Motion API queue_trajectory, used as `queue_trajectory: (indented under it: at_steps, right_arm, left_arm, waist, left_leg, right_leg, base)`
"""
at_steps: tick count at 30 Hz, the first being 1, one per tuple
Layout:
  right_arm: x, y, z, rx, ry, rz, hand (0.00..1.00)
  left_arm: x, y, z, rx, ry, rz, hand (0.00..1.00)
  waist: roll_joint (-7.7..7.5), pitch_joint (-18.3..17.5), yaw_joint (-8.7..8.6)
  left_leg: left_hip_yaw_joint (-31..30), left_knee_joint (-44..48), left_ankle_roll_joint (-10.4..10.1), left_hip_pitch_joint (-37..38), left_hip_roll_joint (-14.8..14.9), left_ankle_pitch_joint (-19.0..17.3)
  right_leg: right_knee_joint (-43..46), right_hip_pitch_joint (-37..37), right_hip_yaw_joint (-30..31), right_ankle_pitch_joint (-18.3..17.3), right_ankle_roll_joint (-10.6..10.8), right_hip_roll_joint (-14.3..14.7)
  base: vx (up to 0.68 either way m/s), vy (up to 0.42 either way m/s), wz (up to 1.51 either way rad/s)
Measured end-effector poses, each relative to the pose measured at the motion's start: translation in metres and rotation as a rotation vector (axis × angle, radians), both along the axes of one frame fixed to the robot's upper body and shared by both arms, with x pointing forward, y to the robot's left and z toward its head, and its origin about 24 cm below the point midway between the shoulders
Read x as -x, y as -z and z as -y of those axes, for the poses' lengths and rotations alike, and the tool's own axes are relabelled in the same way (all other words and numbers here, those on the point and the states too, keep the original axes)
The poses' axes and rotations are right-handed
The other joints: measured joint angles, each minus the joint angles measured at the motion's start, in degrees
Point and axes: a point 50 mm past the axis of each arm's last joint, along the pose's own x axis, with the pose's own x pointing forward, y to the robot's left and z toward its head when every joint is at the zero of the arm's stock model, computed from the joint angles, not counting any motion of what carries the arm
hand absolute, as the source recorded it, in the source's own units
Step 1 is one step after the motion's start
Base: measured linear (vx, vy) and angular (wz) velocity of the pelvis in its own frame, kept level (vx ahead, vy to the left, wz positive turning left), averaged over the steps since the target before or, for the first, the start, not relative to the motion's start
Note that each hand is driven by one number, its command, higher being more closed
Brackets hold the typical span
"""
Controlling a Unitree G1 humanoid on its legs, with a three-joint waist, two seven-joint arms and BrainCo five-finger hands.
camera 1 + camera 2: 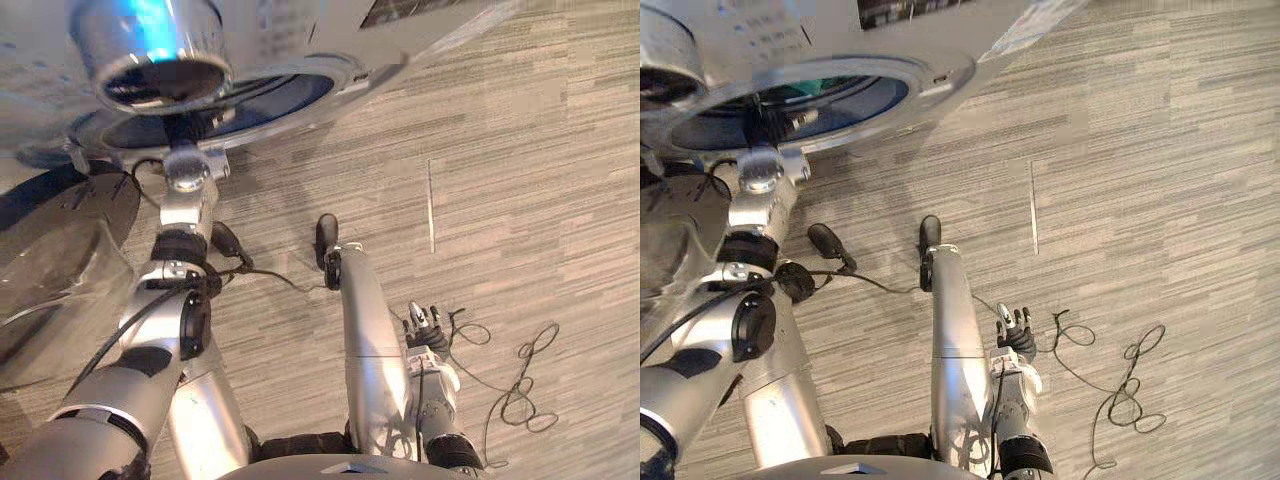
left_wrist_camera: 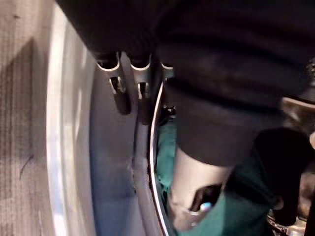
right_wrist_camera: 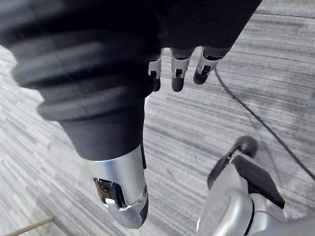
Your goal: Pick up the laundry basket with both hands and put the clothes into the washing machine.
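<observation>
The washing machine [image 1: 300,40] stands at the far left with its round drum opening [image 1: 800,105] facing me. My left arm reaches up to that opening. In the left wrist view my left hand [image 2: 192,196] is at the drum's rim, its fingers [image 2: 120,93] straight along the grey door seal. Green cloth [image 2: 241,211] lies inside the drum just past the thumb, and a teal patch of it [image 1: 815,92] shows through the opening. My right hand [image 1: 425,325] hangs low over the floor, fingers [image 3: 177,73] relaxed and holding nothing.
The washer's round glass door [image 1: 60,250] hangs open at the left, beside my left arm. Grey striped carpet [image 1: 520,150] runs off to the right, with a thin seam line [image 1: 431,205] across it.
</observation>
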Motion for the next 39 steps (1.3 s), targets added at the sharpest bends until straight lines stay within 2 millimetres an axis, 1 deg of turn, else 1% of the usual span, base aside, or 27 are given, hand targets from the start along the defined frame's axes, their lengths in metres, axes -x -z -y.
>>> queue_trajectory:
  at_steps: [1, 2, 3, 4, 5, 6, 7, 8, 10, 11, 12, 13, 14, 16, 17, 19, 20, 22, 24, 25, 27, 29, 31, 32, 34, 36, 39]
  right_arm:
    - [0.0, 0.0, 0.0, 0.001, 0.0, -0.003, 0.0]
    - [-0.002, -0.001, -0.001, 0.005, -0.005, -0.002, 0.0]
    - [-0.003, -0.001, -0.001, 0.005, -0.006, -0.001, 0.0]
    - [-0.005, -0.002, -0.001, 0.009, -0.007, 0.001, 0.0]
    - [-0.004, -0.001, 0.0, 0.008, -0.003, -0.003, 0.0]
    - [-0.002, 0.004, 0.001, 0.002, -0.004, -0.03, 0.0]
    - [0.005, 0.011, 0.004, -0.005, 0.011, -0.068, 0.0]
    - [0.009, 0.016, 0.006, -0.006, 0.019, -0.096, 0.0]
    - [0.025, 0.033, 0.012, 0.009, 0.025, -0.196, 0.0]
    - [0.029, 0.037, 0.013, 0.008, 0.025, -0.218, 0.0]
    - [0.037, 0.042, 0.015, 0.009, 0.024, -0.256, 0.0]
    - [0.046, 0.049, 0.015, 0.026, 0.009, -0.303, 0.0]
    - [0.05, 0.052, 0.015, 0.026, 0.004, -0.322, 0.0]
    - [0.069, 0.064, 0.013, 0.045, -0.037, -0.414, 0.0]
    - [0.073, 0.066, 0.013, 0.05, -0.05, -0.435, 0.0]
    - [0.09, 0.076, 0.011, 0.052, -0.072, -0.51, 0.0]
    - [0.099, 0.081, 0.01, 0.045, -0.079, -0.557, 0.0]
    - [0.108, 0.087, 0.01, 0.04, -0.078, -0.605, 0.0]
    - [0.12, 0.094, 0.011, 0.03, -0.081, -0.672, 0.0]
    - [0.122, 0.095, 0.011, 0.03, -0.087, -0.683, 0.0]
    - [0.128, 0.098, 0.009, 0.004, -0.085, -0.71, 0.0]
    - [0.128, 0.099, 0.006, -0.004, -0.095, -0.717, 0.0]
    - [0.123, 0.1, 0.003, 0.019, -0.147, -0.724, 0.0]
    - [0.12, 0.099, 0.003, 0.039, -0.171, -0.722, 0.0]
    - [0.113, 0.097, 0.002, 0.052, -0.191, -0.707, 0.0]
    - [0.106, 0.097, -0.004, 0.056, -0.231, -0.691, 0.0]
    - [0.102, 0.096, -0.01, 0.049, -0.245, -0.681, 0.0]
  left_arm:
    - [0.003, 0.011, 0.0, 0.007, 0.008, -0.027, 0.0]
    - [0.009, 0.035, 0.0, 0.015, 0.016, -0.088, 0.0]
    - [0.013, 0.045, 0.001, 0.019, 0.018, -0.115, 0.0]
    - [0.025, 0.075, 0.003, 0.016, 0.031, -0.194, 0.0]
    - [0.032, 0.091, 0.008, 0.008, 0.054, -0.237, 0.0]
    - [0.047, 0.118, 0.015, -0.009, 0.084, -0.305, 0.0]
    - [0.068, 0.146, 0.024, -0.018, 0.123, -0.377, 0.0]
    - [0.079, 0.161, 0.029, -0.022, 0.145, -0.415, 0.0]
    - [0.12, 0.203, 0.046, -0.022, 0.221, -0.539, 0.0]
    - [0.129, 0.21, 0.05, -0.022, 0.24, -0.565, 0.0]
    - [0.144, 0.223, 0.055, -0.032, 0.268, -0.607, 0.0]
    - [0.161, 0.235, 0.056, -0.036, 0.283, -0.652, 0.0]
    - [0.168, 0.241, 0.055, -0.035, 0.284, -0.671, 0.0]
    - [0.199, 0.261, 0.049, -0.023, 0.278, -0.758, 0.0]
    - [0.207, 0.266, 0.047, -0.008, 0.263, -0.784, 0.0]
    - [0.237, 0.287, 0.037, 0.039, 0.217, -0.911, 0.0]
    - [0.255, 0.299, 0.03, 0.071, 0.179, -0.986, 0.0]
    - [0.273, 0.308, 0.024, 0.112, 0.141, -1.056, 0.0]
    - [0.288, 0.315, 0.015, 0.139, 0.092, -1.113, 0.0]
    - [0.291, 0.316, 0.013, 0.14, 0.084, -1.129, 0.0]
    - [0.297, 0.318, 0.004, 0.149, 0.044, -1.151, 0.0]
    - [0.299, 0.318, -0.003, 0.152, 0.025, -1.161, 0.0]
    - [0.303, 0.319, -0.005, 0.147, 0.035, -1.176, 0.0]
    - [0.303, 0.319, -0.005, 0.144, 0.041, -1.174, 0.0]
    - [0.303, 0.32, 0.0, 0.156, 0.048, -1.176, 0.0]
    - [0.305, 0.32, -0.001, 0.156, 0.05, -1.181, 0.0]
    - [0.304, 0.32, -0.002, 0.135, 0.064, -1.183, 0.0]
  waist:
    - [0.01, 0.0, 0.01]
    - [0.03, 0.0, 0.07]
    - [0.05, -0.1, 0.09]
    - [0.08, -0.1, 0.28]
    - [0.2, -0.2, 0.57]
    - [0.22, -0.4, 1.08]
    - [1.02, -2.1, 1.43]
    - [1.47, -3.7, 1.67]
    - [3.57, -7.9, 2.59]
    - [4.13, -8.9, 2.85]
    - [4.98, -10.2, 3.11]
    - [5.43, -12.2, 3.37]
    - [5.43, -13.2, 3.58]
    - [5.57, -17.7, 4.23]
    - [5.72, -18.8, 4.22]
    - [5.67, -23.1, 4.21]
    - [5.37, -25.4, 4.24]
    - [5.31, -27.2, 4.33]
    - [5.07, -28.9, 4.79]
    - [5.24, -29.2, 4.8]
    - [4.49, -29.4, 4.87]
    - [3.72, -29.0, 5.39]
    - [3.19, -28.6, 5.98]
    - [3.25, -28.6, 6.17]
    - [4.0, -28.7, 6.13]
    - [3.61, -28.8, 6.02]
    - [2.5, -29.5, 6.15]
  left_leg:
    - [0.0, -0.5, -0.1, 1.0, -0.2, 0.1]
    - [0.0, -1.4, 0.1, 3.2, -0.4, 0.5]
    - [0.0, -1.9, -0.1, 4.2, -0.5, 0.6]
    - [0.0, -3.5, -0.5, 6.8, -1.3, 1.1]
    - [0.1, -4.9, -0.8, 9.1, -2.1, 1.4]
    - [0.4, -7.1, -1.2, 12.7, -3.3, 2.0]
    - [0.4, -9.1, -1.6, 15.5, -4.0, 2.4]
    - [0.3, -9.9, -1.8, 16.4, -4.4, 2.5]
    - [0.2, -13.9, -2.5, 21.8, -6.3, 3.1]
    - [0.3, -14.9, -2.7, 23.5, -6.7, 3.2]
    - [0.2, -17.4, -2.9, 27.1, -7.8, 3.8]
    - [0.4, -20.3, -3.2, 30.5, -8.7, 4.5]
    - [0.5, -21.9, -3.3, 32.1, -9.3, 4.9]
    - [1.3, -28.6, -3.8, 38.5, -11.0, 6.8]
    - [1.4, -30.4, -4.0, 40.1, -11.4, 7.4]
    - [1.6, -37.6, -4.6, 44.9, -13.0, 10.0]
    - [1.6, -42.7, -4.9, 48.2, -14.2, 12.1]
    - [1.4, -48.6, -5.6, 52.0, -15.4, 14.8]
    - [-0.1, -55.4, -5.9, 56.6, -16.7, 18.3]
    - [-0.6, -56.3, -5.6, 57.4, -16.9, 18.9]
    - [-2.2, -56.9, -5.7, 58.9, -16.9, 19.3]
    - [-3.3, -55.2, -5.9, 59.4, -16.7, 18.5]
    - [-4.6, -49.2, -6.3, 58.4, -15.9, 15.0]
    - [-7.0, -45.2, -6.4, 57.2, -15.7, 12.8]
    - [-8.7, -41.8, -6.2, 56.1, -15.8, 10.7]
    - [-8.3, -43.6, -5.8, 56.5, -17.2, 10.7]
    - [-8.3, -50.1, -4.8, 58.5, -20.2, 13.2]
  right_leg:
    - [-0.2, 1.0, -0.1, 0.0, -0.1, -0.1]
    - [-1.0, 3.1, -0.4, -0.3, -0.5, -0.2]
    - [-1.3, 4.2, -0.5, -0.4, -0.6, -0.2]
    - [-2.2, 6.7, -0.6, -0.6, -0.8, -0.6]
    - [-2.9, 8.7, -0.7, -0.8, -0.7, -1.1]
    - [-4.1, 12.0, -0.8, -1.0, -0.8, -1.8]
    - [-5.6, 15.0, -1.2, -1.1, -0.8, -2.1]
    - [-6.4, 16.0, -1.6, -1.1, -0.8, -2.2]
    - [-9.5, 21.8, -2.6, -1.2, -0.5, -3.3]
    - [-10.5, 23.5, -2.9, -1.2, -0.5, -3.6]
    - [-12.6, 27.4, -3.5, -1.1, -0.3, -4.1]
    - [-15.2, 30.9, -3.9, -1.0, -0.2, -4.5]
    - [-16.4, 32.5, -3.9, -0.8, -0.4, -4.7]
    - [-22.2, 38.6, -4.6, 0.6, -0.1, -5.0]
    - [-24.1, 40.4, -5.1, 1.0, 0.0, -5.0]
    - [-30.5, 45.6, -6.7, 2.8, 0.1, -5.1]
    - [-34.4, 48.5, -7.2, 4.1, 0.2, -5.0]
    - [-39.0, 52.3, -8.3, 5.9, 0.0, -4.7]
    - [-44.7, 57.4, -10.3, 8.2, 0.6, -4.0]
    - [-46.1, 58.8, -11.0, 8.5, 0.6, -3.8]
    - [-49.0, 62.7, -13.0, 9.3, 0.6, -3.2]
    - [-50.0, 64.8, -13.6, 9.4, 0.5, -2.9]
    - [-50.1, 66.5, -14.2, 9.4, 0.4, -2.8]
    - [-49.8, 67.0, -14.6, 9.2, 0.3, -2.9]
    - [-49.2, 67.0, -14.2, 8.9, 0.7, -3.2]
    - [-48.9, 66.5, -12.9, 8.3, 1.0, -4.2]
    - [-49.0, 64.9, -10.8, 8.5, 0.6, -5.7]
  base:
    - [0.03, -0.083, 0.15]
    - [0.03, -0.09, 0.11]
    - [0.04, -0.093, 0.17]
    - [0.05, -0.086, 0.23]
    - [0.06, -0.086, 0.33]
    - [0.09, -0.096, 0.34]
    - [0.08, -0.075, 0.27]
    - [0.1, -0.053, 0.24]
    - [0.13, -0.025, 0.26]
    - [0.13, -0.004, 0.3]
    - [0.14, 0.002, 0.26]
    - [0.12, 0.002, 0.22]
    - [0.11, -0.001, 0.12]
    - [0.13, -0.015, 0.05]
    - [0.16, -0.022, 0.15]
    - [0.15, -0.025, 0.2]
    - [0.16, -0.036, 0.12]
    - [0.15, -0.03, 0.16]
    - [0.15, -0.025, 0.31]
    - [0.16, -0.013, 0.39]
    - [0.13, -0.008, 0.41]
    - [0.07, -0.018, 0.2]
    - [0.02, -0.001, 0.05]
    - [-0.01, 0.032, 0.02]
    - [-0.05, 0.103, -0.01]
    - [-0.09, 0.131, -0.01]
    - [-0.07, 0.124, -0.18]
